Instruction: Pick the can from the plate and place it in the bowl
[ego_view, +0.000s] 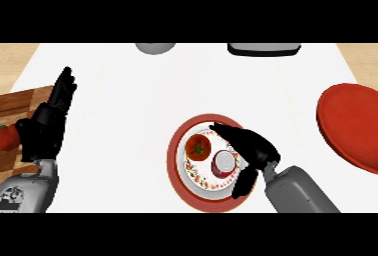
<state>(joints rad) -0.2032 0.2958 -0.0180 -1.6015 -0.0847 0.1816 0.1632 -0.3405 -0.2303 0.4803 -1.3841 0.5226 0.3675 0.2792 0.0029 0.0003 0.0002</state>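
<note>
A red can (222, 163) with a pale top stands upright on the white plate with a red rim (177, 167) at the counter's middle front. A tomato (198, 146) sits just left of it on the same plate. My right hand (251, 147) is against the can's right side. Its fingers reach over the plate's far edge behind the can, and its thumb points down to the near side, spread away from the can. The red bowl (353, 125) sits at the right edge, cut off by the view. My left hand (46, 122) rests open at the left, fingers up.
A wooden cutting board (18, 107) lies under the left hand, with a red item (5, 138) at its left edge. A grey round object (155, 47) and a dark flat appliance (263, 48) stand at the counter's far edge.
</note>
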